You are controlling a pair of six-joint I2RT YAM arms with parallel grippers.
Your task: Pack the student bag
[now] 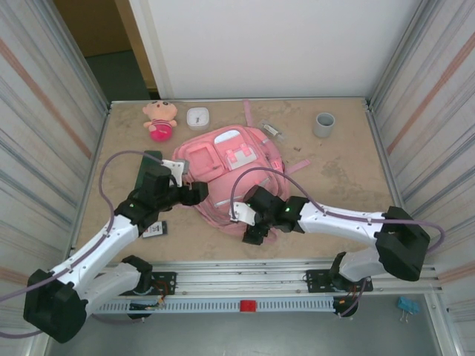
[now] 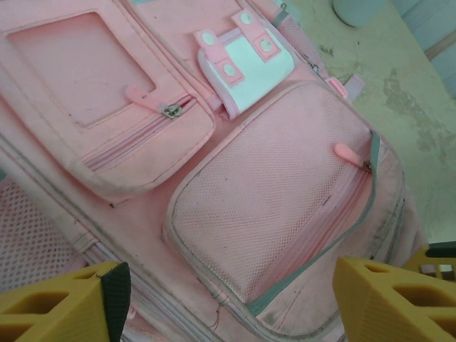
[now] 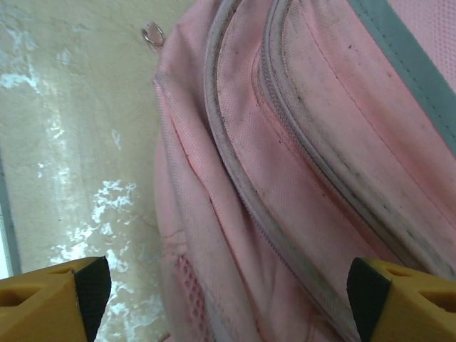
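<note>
Hanging wide open, the left claw point(image 2: 228, 303) holds nothing. Its two yellow fingers point(image 2: 68, 303) stand far apart just above the student bag point(image 2: 153, 206). Right under this claw is a pink mesh pocket point(image 2: 271, 206) with a little pink zipper tab point(image 2: 347, 152) at its edge. Beside the mesh pocket is a flat pocket point(image 2: 107, 107) with its own zipper, and farther off sits a small white and pink flap point(image 2: 246, 53) with round dots. The right claw point(image 3: 228, 296) is wide open too and grips nothing. Below it run the bag's side seams and a long zipper line. Beside them is the bare table point(image 3: 78, 128), where a small metal ring point(image 3: 152, 35) shows by the bag's edge. Seen from above, the big pink bag lies flat in the middle of the table, front pockets up. The left claw is over its left near part, and the right claw is at its near edge. At the far left of the table sits a pink plush doll point(image 1: 160, 119), with a small white thing point(image 1: 197, 116) just to its right. A grey cup point(image 1: 324, 124) stands at the far right, well apart from the bag. A small, mostly white card point(image 1: 152, 230) lies on the table near the left arm.
</note>
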